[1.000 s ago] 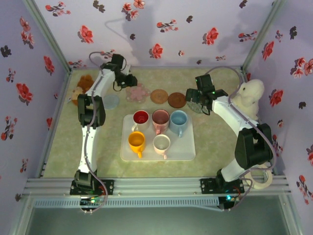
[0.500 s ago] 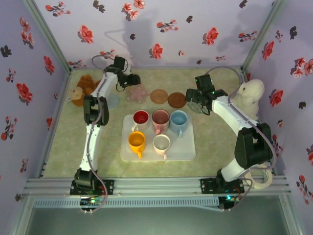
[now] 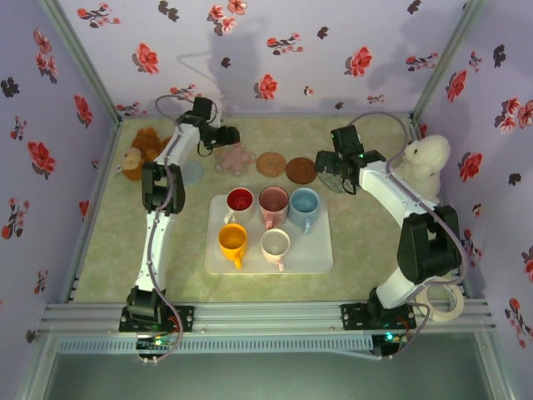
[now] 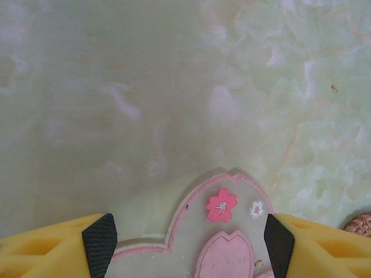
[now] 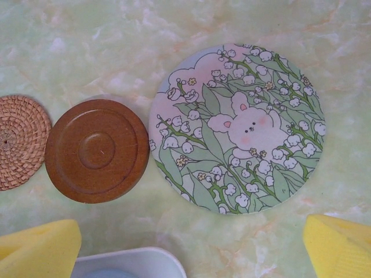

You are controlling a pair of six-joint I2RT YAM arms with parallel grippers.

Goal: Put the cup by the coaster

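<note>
Left arm had nudged back and to the right versus a second ago, and barely changed in the last half second. Right arm had only crept slightly.

- left gripper [image 3: 227, 135] sat at the far edge of the pink flower coaster [image 3: 236, 158], back-left of the table [image 3: 366, 242]. In the left wrist view, the flower coaster's far lobe lay between the two black pads [image 4: 99, 243]. Jaws were spread wide with nothing in them, and bare marbled surface lay ahead.
- right gripper [image 3: 330, 172] hung above the rabbit-print coaster [image 5: 237, 127]. Its yellow fingers [image 5: 40, 249] sat at the bottom corners of its wrist view, wide apart and empty.
- Coaster row along the back, left to right: pale blue coaster [image 3: 191, 172], flower coaster, wicker coaster [image 3: 271, 163], brown wooden coaster [image 3: 301, 170], rabbit-print coaster. In the right wrist view, the wooden one sat edge to edge with the rabbit one, and the wicker one butted against the wooden one's other side.
- All cups were on the white tray [image 3: 316, 254], mid-table, near the coaster row but apart from it. Back row: red cup [image 3: 240, 200], pink cup [image 3: 273, 201], blue cup [image 3: 304, 203]. Front row: orange cup [image 3: 232, 240], cream cup [image 3: 275, 243]. All stood upright, and neither gripper touched any.
- Blue cup was nearest the wooden and rabbit coasters. The tray corner holding it showed at the bottom edge of the right wrist view.
- Brown teddy [image 3: 141, 150] sat in the back-left corner, and white plush [image 3: 425, 162] at back-right beside the right arm.
</note>
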